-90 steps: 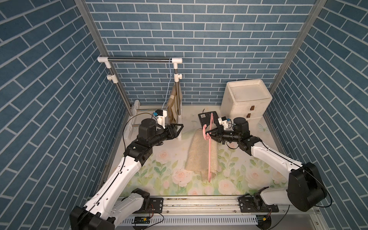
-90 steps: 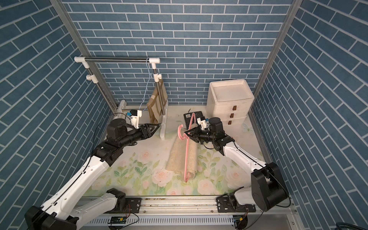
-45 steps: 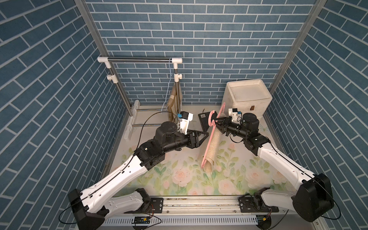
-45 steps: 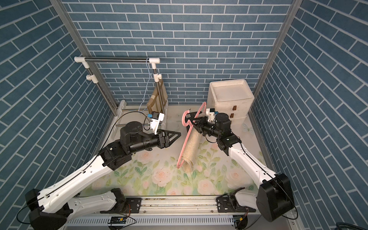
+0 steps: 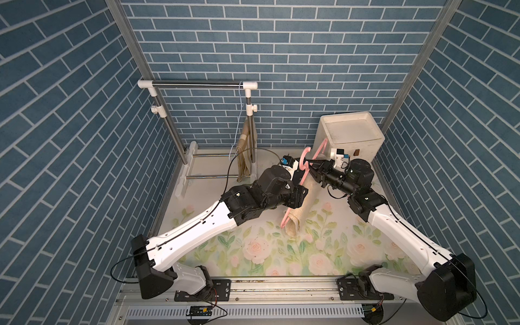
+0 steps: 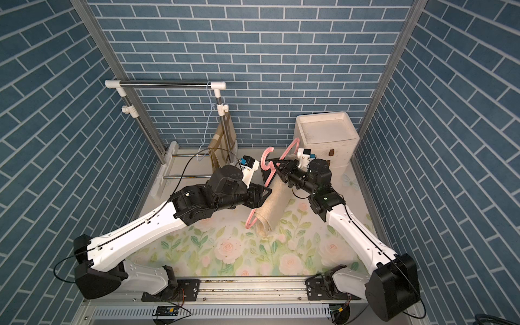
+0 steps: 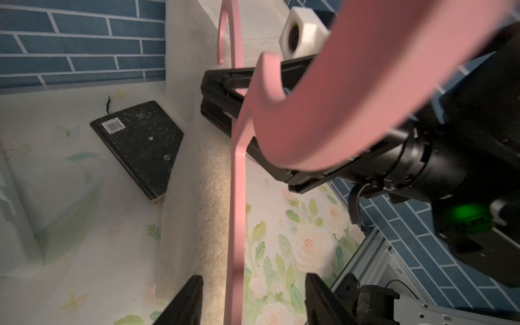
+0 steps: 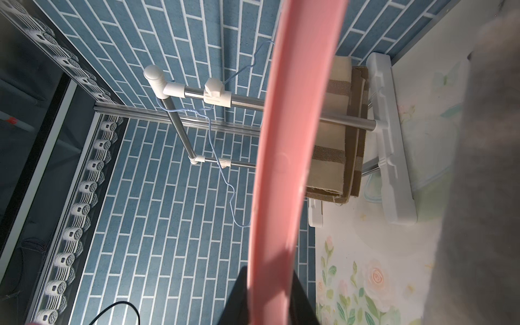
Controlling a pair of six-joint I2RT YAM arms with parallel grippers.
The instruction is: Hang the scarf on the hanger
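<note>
Floral mat (image 5: 253,253) under beige scarf (image 5: 305,202) draped on pink hanger (image 7: 235,225); right gripper (image 5: 311,166) pinches hanger, left gripper (image 7: 254,295) spread

robot lab cell, mock home corner — printed brick walls (image 5: 281,42), aluminium frame posts (image 5: 126,31), floral mat (image 5: 281,253)

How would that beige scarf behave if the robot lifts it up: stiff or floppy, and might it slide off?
Probably floppy: the scarf hangs in a soft fold from the pink hanger. It may slide, since the hanger tilts steeply in the right gripper. Its fuzzy weave might grip.
</note>
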